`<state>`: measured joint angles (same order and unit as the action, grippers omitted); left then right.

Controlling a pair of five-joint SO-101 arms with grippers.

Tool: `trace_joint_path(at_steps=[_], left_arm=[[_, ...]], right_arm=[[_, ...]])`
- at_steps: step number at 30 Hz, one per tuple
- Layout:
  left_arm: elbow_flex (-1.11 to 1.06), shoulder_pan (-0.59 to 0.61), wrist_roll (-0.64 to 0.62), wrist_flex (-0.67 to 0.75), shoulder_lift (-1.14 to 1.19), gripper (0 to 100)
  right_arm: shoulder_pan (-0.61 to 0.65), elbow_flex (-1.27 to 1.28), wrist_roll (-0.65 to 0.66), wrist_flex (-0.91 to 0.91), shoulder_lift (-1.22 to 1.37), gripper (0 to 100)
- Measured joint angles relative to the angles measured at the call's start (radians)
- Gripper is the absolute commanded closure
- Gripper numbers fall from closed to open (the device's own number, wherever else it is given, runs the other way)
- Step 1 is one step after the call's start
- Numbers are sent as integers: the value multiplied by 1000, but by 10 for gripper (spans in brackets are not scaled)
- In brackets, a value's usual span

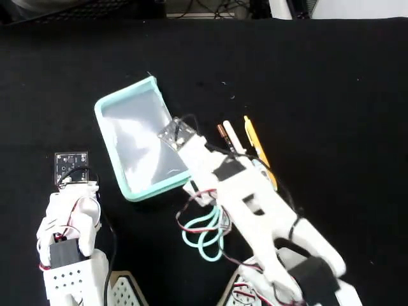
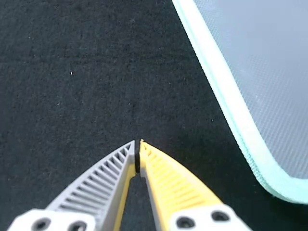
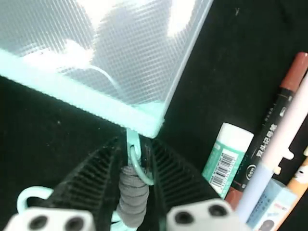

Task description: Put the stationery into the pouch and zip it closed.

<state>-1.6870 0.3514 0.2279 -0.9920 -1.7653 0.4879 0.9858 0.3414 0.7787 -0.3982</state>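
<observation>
The pouch, clear mesh with a teal border, lies flat left of the table's middle. My right gripper sits at its right edge. In the right wrist view, this gripper is shut on the teal zipper pull just off the pouch's corner. Pens lie side by side to the right: a brown one, a white one and a yellow one. A white-and-green stick lies beside the pens. My left gripper is shut and empty over bare cloth, left of the pouch's border.
Loops of teal cord lie under the right arm, near the pouch's front corner. The left arm stays at the front left. Black cloth covers the table, with open room at the back and far right.
</observation>
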Motion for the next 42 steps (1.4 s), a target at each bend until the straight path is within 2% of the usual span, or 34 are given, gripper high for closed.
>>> trace_joint_path(at_steps=[8,12,16,20,25,28,32,37,42], left_arm=[[18,15,3,-9,2,963],[140,77,64,-61,3,958],[275,84,104,-61,58,891],[459,84,97,-48,229,864],[796,83,-58,-32,598,864],[1020,38,-153,-32,853,866],[1206,-63,-189,-41,1140,866],[1229,-218,-192,-75,1313,866],[1198,-278,-198,-75,1339,866]], right_arm=[[-9,-15,12,-46,-92,987],[-32,-140,35,38,-123,987],[-32,-318,95,152,-127,987],[-35,-535,163,239,-127,987],[-35,-678,249,269,-127,987],[-35,-707,265,269,-127,987],[-35,-732,265,238,-127,987],[-37,-736,261,123,-127,987],[-28,-736,124,32,-127,987]])
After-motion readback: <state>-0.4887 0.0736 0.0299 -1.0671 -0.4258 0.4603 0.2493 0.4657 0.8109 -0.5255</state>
